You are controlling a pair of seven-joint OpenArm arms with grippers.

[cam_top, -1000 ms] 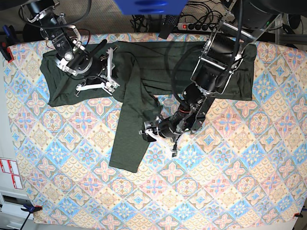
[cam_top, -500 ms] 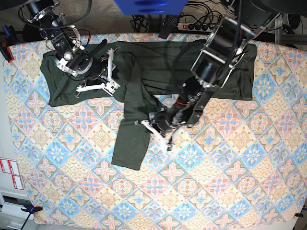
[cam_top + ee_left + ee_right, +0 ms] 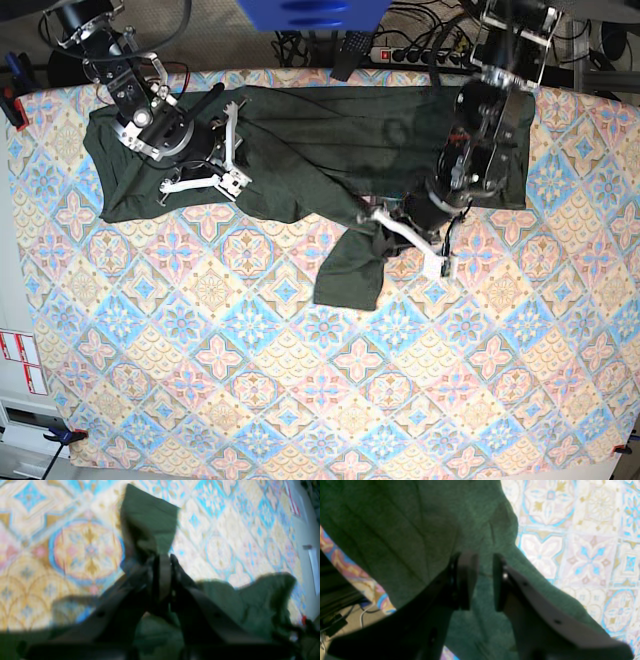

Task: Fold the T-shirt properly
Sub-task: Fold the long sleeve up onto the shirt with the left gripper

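Left fingers (image 3: 162,577) clamped on a pointed fold of the matte olive knit T-shirt (image 3: 330,150), sleeve bunched beside them. Right fingers (image 3: 482,580) slightly parted, empty, above creased fabric. Matte tile-patterned tablecloth (image 3: 300,400) beneath.

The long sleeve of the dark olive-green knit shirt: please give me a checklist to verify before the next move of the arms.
1. Left end effector shut on the long sleeve: ok.
2. Sleeve cuff showing past the closed jaws in the left wrist view: ok.
3. Right end effector open over the dark olive-green knit shirt, holding nothing: ok.
4. Shirt body flat: not ok, wrinkled beside the right end effector.
5. Grip depth on the sleeve: cannot tell, picture blurred.
6. Shirt wholly on the patterned tablecloth: ok.
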